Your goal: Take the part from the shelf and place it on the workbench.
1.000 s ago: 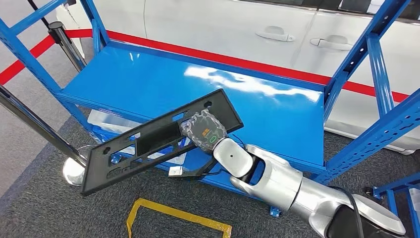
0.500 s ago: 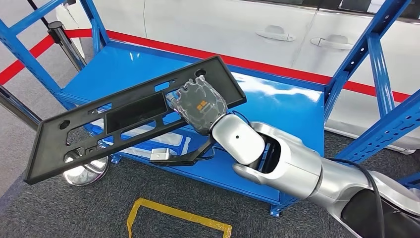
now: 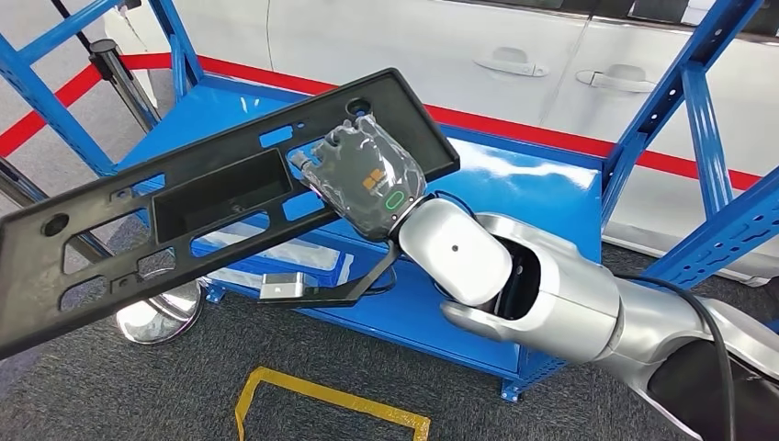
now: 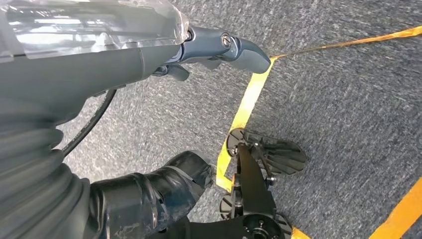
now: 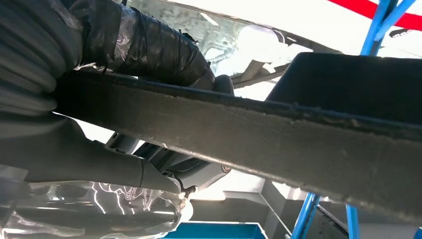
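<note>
The part is a long black plastic panel with several cut-outs. My right hand grips it near one end and holds it tilted in the air above the blue shelf; its far end reaches past the picture's left edge. In the right wrist view the part's edge runs across the picture, with my wrapped thumb on one side and the fingers on the other. My left hand hangs over the grey carpet, fingers apart and holding nothing.
Blue shelf uprights stand at the right and at the left. A white car is behind the shelf. A stanchion base and yellow floor tape lie below. A pale tray sits on the lower level.
My right arm has lifted the part up off the shelf and swung it to the left, closer to the camera. The shelf top under it now shows bare.
</note>
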`<action>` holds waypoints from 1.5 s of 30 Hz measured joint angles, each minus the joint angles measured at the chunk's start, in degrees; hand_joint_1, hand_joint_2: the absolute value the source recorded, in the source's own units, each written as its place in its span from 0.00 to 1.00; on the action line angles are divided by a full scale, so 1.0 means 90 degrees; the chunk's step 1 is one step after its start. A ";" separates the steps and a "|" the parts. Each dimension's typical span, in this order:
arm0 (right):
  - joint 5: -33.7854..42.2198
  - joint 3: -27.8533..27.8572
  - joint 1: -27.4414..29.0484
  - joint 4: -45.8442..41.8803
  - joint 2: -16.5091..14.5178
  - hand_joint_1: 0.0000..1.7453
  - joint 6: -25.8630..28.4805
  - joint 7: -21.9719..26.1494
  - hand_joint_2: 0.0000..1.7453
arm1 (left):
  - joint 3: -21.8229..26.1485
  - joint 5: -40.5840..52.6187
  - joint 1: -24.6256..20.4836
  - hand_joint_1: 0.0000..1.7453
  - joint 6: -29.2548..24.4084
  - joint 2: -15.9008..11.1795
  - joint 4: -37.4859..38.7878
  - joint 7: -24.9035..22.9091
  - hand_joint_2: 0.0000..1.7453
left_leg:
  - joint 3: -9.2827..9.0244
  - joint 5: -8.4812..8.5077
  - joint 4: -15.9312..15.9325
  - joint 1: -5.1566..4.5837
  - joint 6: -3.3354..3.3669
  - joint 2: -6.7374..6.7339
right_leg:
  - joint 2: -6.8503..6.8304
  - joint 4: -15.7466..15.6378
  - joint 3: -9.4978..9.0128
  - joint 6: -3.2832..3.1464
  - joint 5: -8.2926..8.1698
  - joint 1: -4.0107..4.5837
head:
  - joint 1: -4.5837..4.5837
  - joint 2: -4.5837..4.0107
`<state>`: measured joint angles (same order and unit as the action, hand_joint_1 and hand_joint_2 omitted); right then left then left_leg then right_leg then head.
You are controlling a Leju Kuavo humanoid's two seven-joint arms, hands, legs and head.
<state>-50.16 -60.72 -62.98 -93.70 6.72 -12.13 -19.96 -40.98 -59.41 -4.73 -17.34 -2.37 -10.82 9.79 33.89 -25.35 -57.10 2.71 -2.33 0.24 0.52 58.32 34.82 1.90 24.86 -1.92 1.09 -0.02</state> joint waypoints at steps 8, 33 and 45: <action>0.0046 0.0000 -0.0018 -0.0193 0.0097 1.00 0.0033 -0.0043 1.00 | 0.0000 0.0062 -0.0004 0.00 -0.0004 0.0001 0.0000 0.0011 1.00 | 0.0000 -0.0001 0.0000 0.0000 0.0000 0.0000 | 0.0000 -0.0001 0.0000 0.0000 0.0000 0.0000 | -0.0001 0.0000; 0.0038 0.0004 0.0030 -0.0403 0.0331 1.00 0.0254 -0.0240 1.00 | 0.0000 0.0139 -0.0004 0.00 0.0002 0.0040 0.0000 -0.0073 1.00 | 0.0000 0.0000 0.0000 0.0000 0.0000 0.0000 | 0.0000 -0.0001 0.0000 0.0000 0.0000 0.0000 | -0.0001 0.0000; 0.0037 0.0047 0.0084 -0.0425 0.0387 1.00 0.0268 -0.0227 1.00 | 0.0000 0.0134 -0.0005 0.00 -0.0004 0.0035 0.0001 -0.0058 1.00 | 0.0015 -0.0032 -0.0051 -0.0013 0.0062 0.0003 | 0.0000 -0.0020 -0.0006 0.0020 -0.0006 -0.0043 | 0.0002 0.0000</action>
<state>-49.82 -60.30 -62.22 -97.53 10.20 -9.72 -22.00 -40.98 -58.21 -4.78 -17.38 -2.06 -10.81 9.26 34.03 -25.63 -57.56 2.60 -1.77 0.27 0.52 58.14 34.77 2.08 24.81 -2.31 1.11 -0.02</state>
